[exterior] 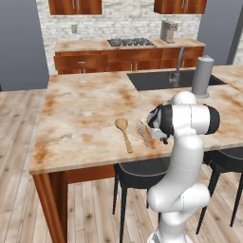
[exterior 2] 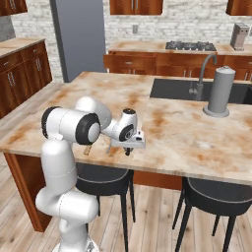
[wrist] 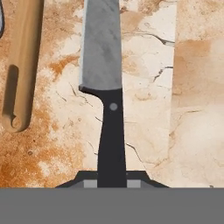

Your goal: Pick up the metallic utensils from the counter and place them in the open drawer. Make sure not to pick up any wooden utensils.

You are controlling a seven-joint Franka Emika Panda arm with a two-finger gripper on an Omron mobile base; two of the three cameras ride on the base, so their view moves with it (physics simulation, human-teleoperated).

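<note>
The left base view is looking forward and down from behind the arm's left over the worktop [exterior: 85,114]. The right base view is facing the same worktop from the arm's right. Both are sharing the sink [exterior: 156,79] and the far cabinets. The hand view is looking steeply down, very close, along the knife [wrist: 107,87].

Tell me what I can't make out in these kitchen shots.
- Knife: hand view's top edge cuts off the blade tip.
- Claw fingertips: bottom edge cuts them; grip on the handle unclear.
- Fork: left base view, too small.
- Wooden utensil: its top is cut off.
</note>
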